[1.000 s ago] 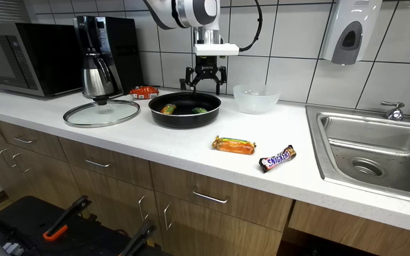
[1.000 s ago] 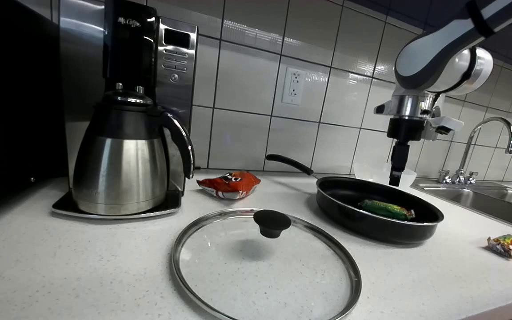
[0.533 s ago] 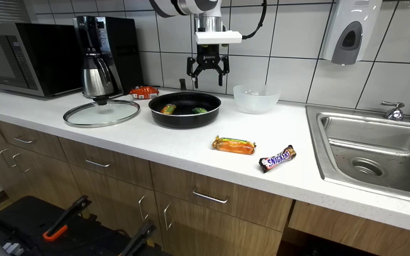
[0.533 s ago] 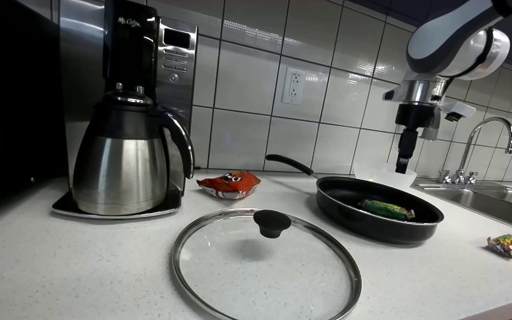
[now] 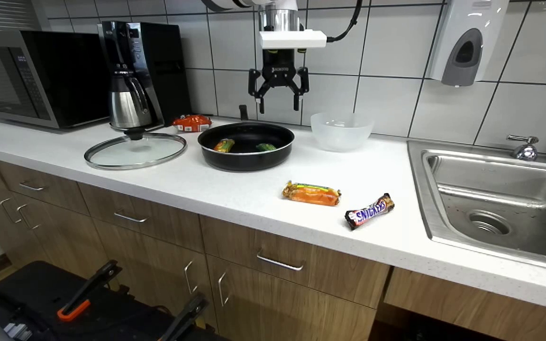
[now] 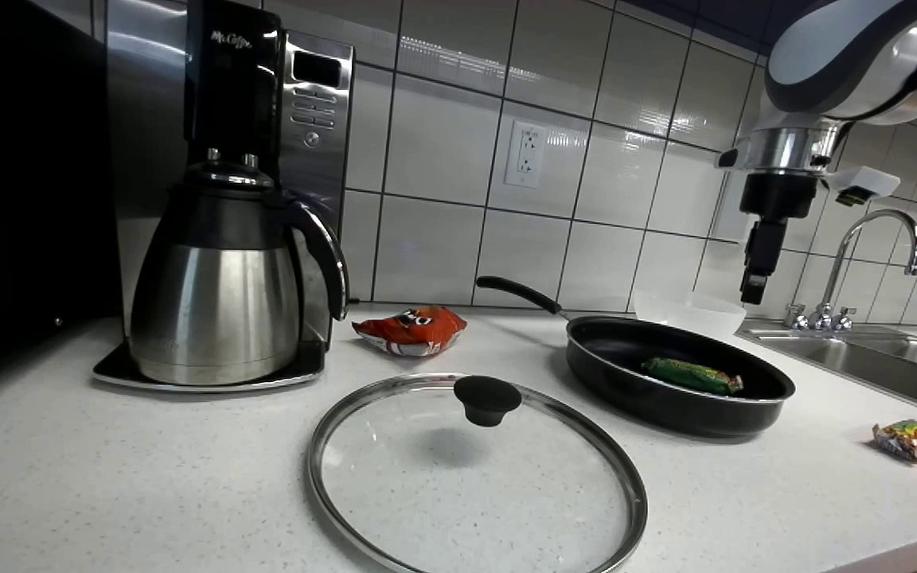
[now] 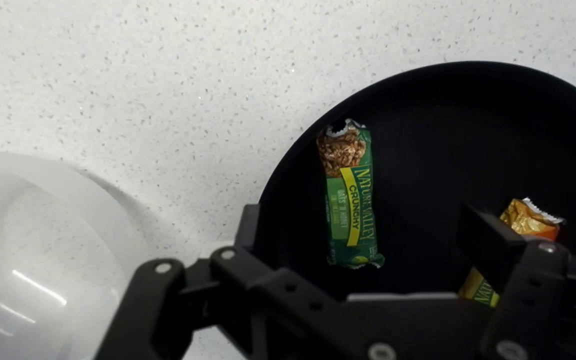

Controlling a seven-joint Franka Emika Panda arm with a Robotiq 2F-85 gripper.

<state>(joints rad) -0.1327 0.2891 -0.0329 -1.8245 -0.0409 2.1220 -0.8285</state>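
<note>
Green Nature Valley Oats 'n Honey bar lies inside the black frying pan. Robotiq gripper hangs above pan level, jaws wide apart, holding nothing. Reads as a free-air step; next move calls for clearing the pan's rim.

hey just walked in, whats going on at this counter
A robot arm reaches over a kitchen counter. Its hand hangs open and empty in the air near the pan, touching nothing. A green bar and a second bar lie in the pan. The lid lies off it on the counter, and a bowl stands on the pan's other side. An orange bar and a Snickers lie toward the counter's front edge.
</note>
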